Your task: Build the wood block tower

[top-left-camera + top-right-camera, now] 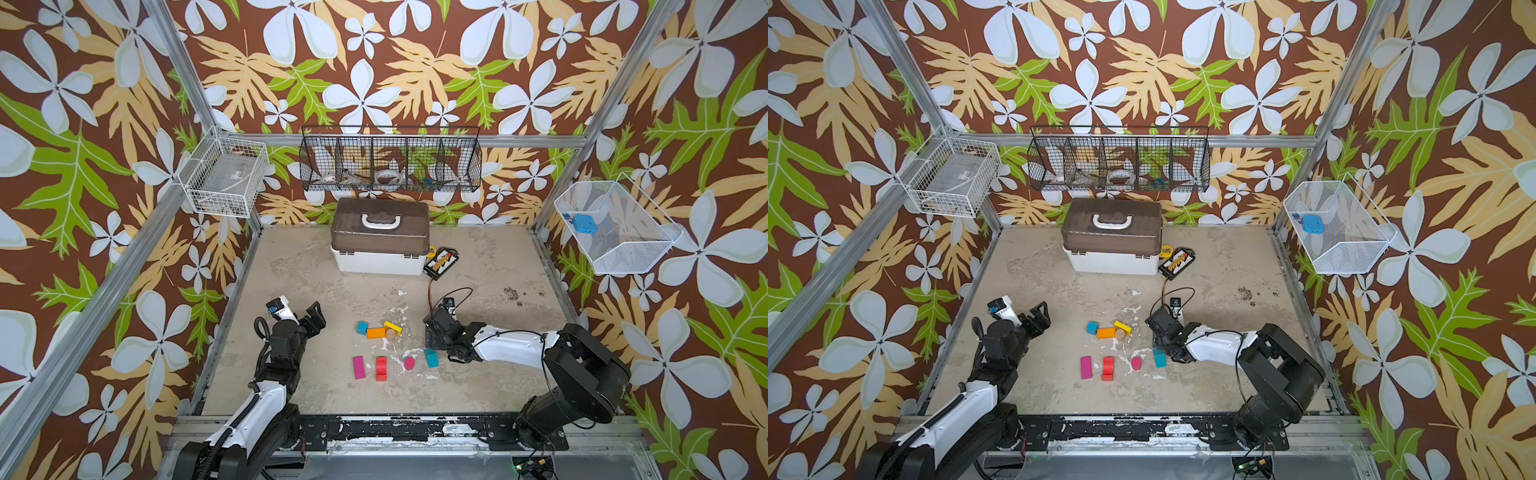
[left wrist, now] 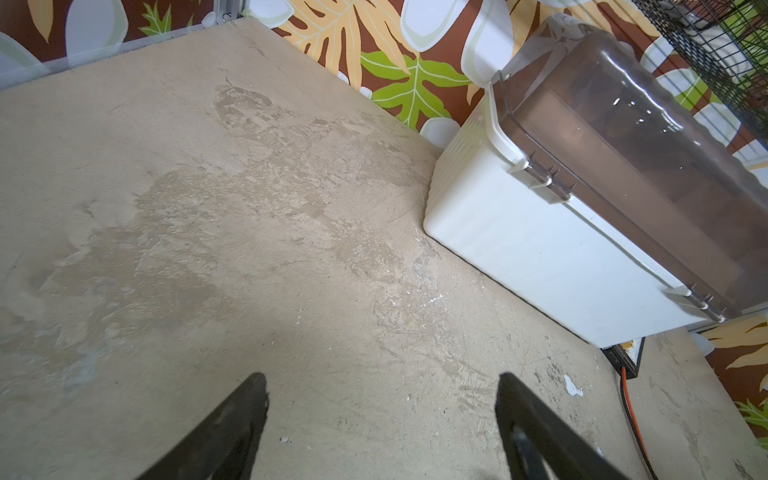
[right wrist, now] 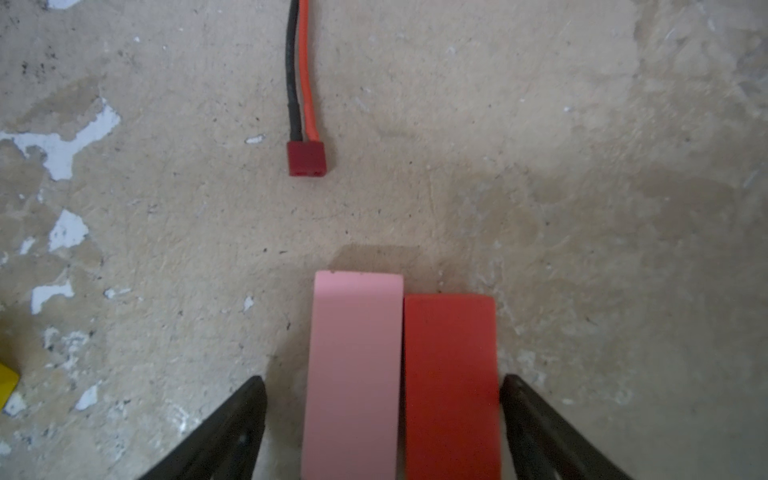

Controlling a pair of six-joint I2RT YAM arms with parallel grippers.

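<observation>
Wire cut off, pink bar cropped

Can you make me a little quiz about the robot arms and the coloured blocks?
1. True or false: the left gripper is holding a block.
2. Which things lie between the fingers of the right gripper? A) a pink bar and a red bar; B) two yellow cubes; C) an orange ball.
3. How many teal blocks lie on the table in a top view?
Key: 1 false, it is open and empty. 2 A. 3 one.
</observation>
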